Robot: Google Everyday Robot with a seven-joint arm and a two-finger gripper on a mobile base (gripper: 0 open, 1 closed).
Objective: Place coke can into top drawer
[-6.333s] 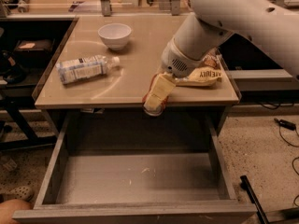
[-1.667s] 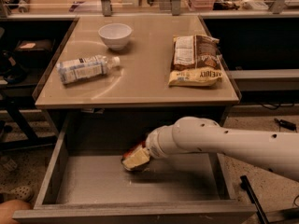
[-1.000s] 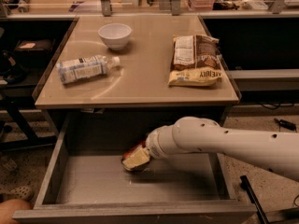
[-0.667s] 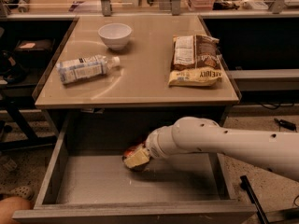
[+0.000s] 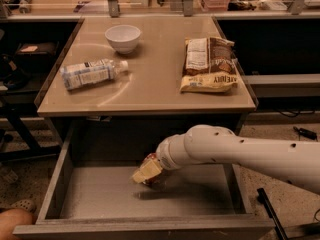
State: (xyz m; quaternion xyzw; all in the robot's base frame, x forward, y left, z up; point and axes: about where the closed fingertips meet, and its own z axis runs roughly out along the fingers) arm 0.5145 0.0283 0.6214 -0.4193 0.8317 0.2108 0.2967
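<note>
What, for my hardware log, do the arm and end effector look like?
The arm is a thick, smooth white tube with small dark dots, ending in a rounded, ringed wrist. The end effector, down in the drawer, has cream-yellow fingers.

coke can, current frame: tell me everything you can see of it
The coke can shows only as a small dark-red shape, mostly hidden by the hand, which is open, reaching in from the picture's right. It appears tilted inside the open top drawer, near the middle, low over the grey floor with a shadow beneath; whether it touches the floor is unclear. No lettering readable.
</note>
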